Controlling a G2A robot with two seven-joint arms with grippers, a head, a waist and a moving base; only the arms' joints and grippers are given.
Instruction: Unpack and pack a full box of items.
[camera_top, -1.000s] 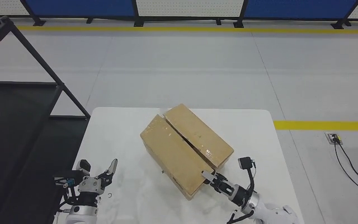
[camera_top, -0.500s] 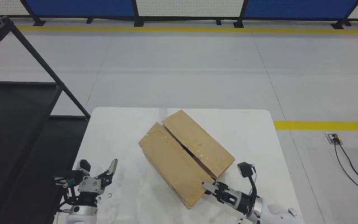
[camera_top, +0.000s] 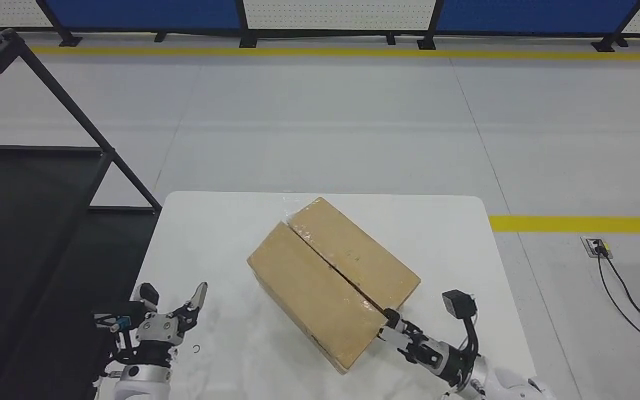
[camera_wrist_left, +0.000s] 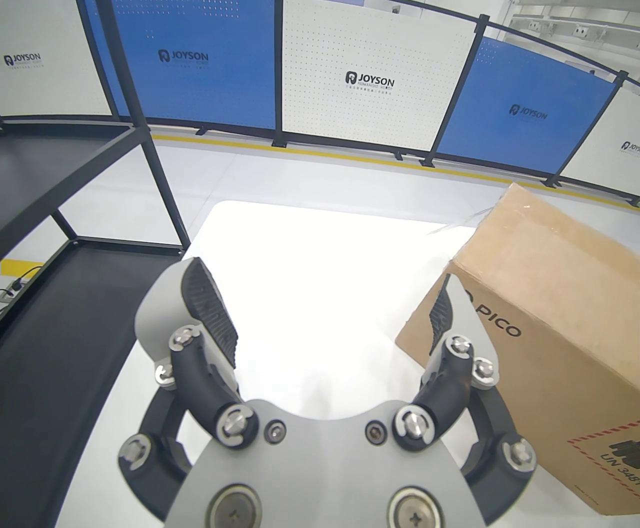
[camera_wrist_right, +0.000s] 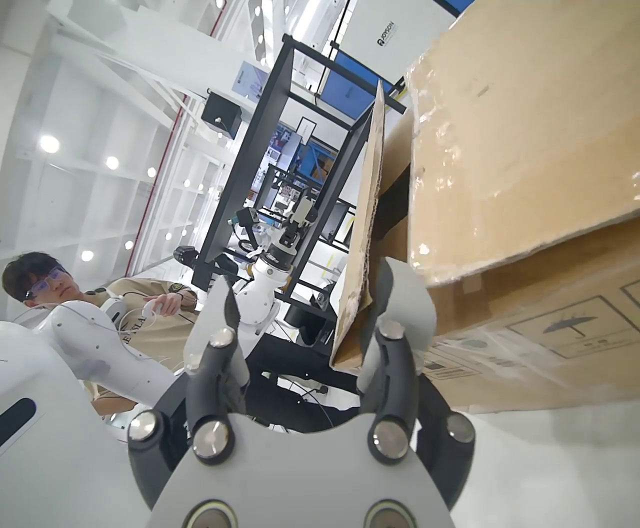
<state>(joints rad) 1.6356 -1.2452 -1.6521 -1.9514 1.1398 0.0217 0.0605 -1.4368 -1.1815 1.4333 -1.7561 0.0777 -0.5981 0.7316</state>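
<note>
A brown cardboard box (camera_top: 330, 280) lies at an angle in the middle of the white table (camera_top: 220, 230), its two top flaps nearly closed with a seam between them. My right gripper (camera_top: 385, 322) is at the box's near right corner, open. In the right wrist view the taped box (camera_wrist_right: 525, 150) looms close, and the corner of a raised flap (camera_wrist_right: 367, 210) hangs between the fingers of the right gripper (camera_wrist_right: 307, 285). My left gripper (camera_top: 177, 295) hovers open over the table's near left part, holding nothing. The left wrist view has the left gripper (camera_wrist_left: 325, 300) beside the box (camera_wrist_left: 550, 300).
A black metal rack (camera_top: 50, 200) stands just off the table's left edge, its shelf (camera_wrist_left: 75, 200) close to my left gripper. Bare table surface lies left of the box and along the far edge.
The box has shifted a little toward the near edge and its flaps sit closer together. My right gripper has drawn back along the box's near corner. The left gripper has stayed put.
</note>
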